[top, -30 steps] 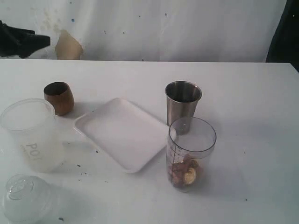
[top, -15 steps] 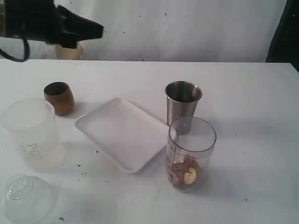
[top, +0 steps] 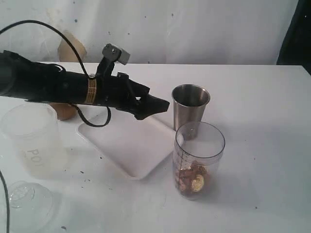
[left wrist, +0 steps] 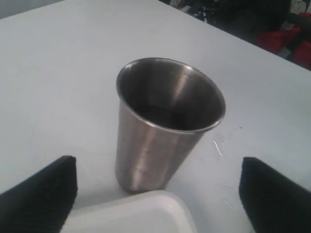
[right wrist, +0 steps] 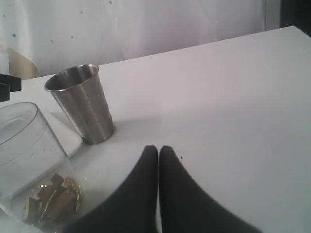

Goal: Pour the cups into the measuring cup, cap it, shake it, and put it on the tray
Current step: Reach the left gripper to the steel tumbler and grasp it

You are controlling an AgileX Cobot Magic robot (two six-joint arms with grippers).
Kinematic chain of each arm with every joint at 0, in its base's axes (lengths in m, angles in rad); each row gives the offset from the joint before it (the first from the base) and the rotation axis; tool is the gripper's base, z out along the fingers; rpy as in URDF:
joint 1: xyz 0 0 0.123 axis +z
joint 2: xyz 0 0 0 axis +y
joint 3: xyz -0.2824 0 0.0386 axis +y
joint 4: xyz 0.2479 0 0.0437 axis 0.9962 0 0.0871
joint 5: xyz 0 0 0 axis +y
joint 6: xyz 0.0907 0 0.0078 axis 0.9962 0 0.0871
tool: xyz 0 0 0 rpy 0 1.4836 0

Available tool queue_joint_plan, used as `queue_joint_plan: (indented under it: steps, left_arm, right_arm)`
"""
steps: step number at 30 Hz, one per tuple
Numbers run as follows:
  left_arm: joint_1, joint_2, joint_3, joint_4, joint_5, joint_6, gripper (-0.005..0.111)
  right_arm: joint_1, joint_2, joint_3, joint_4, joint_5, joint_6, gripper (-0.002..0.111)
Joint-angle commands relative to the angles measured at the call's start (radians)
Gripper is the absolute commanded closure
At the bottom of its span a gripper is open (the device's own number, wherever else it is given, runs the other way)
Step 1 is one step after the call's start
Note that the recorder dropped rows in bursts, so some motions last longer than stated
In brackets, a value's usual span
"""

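White worktop [top: 262, 97] against a stained white wall. My left pincer [top: 154, 105] is spread and levelled at the steel tumbler [top: 189, 109] mid-worktop; the right pincer [right wrist: 158, 162] is pressed together. The measuring cup [top: 199, 160], uncapped toward the front edge, already holds brown pieces. I judge the tumbler's pour, capping, shaking and the tray [top: 121, 145] remain.

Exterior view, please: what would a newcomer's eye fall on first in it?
The black left arm stretches in from the left over the white tray, its open gripper pointing at the steel tumbler. Nearer the camera than the tumbler stands the clear measuring cup, uncapped, with brown and yellow bits at its bottom.
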Motion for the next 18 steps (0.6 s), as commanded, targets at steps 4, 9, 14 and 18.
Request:
queue_joint_plan:
  steps: [4,9,14,18]
  left_arm:
    - [-0.054,0.096,-0.004,-0.262,-0.038,0.352,0.014]
    - [-0.077,0.146,-0.004,-0.452,-0.038,0.487,0.014]
    - [-0.081,0.171,-0.004,-0.494,-0.072,0.528,0.014]
    - [-0.093,0.185,-0.006,-0.512,-0.071,0.552,0.014]
  right_arm:
    - [0.004,-0.003,0.001,-0.004,-0.014,-0.001,0.108]
    - [0.004,-0.003,0.001,-0.004,-0.014,-0.001,0.108]
    - [0.004,-0.003,0.001,-0.004,-0.014,-0.001,0.108]
    - [0.004,-0.003,0.001,-0.004,-0.014,-0.001,0.108]
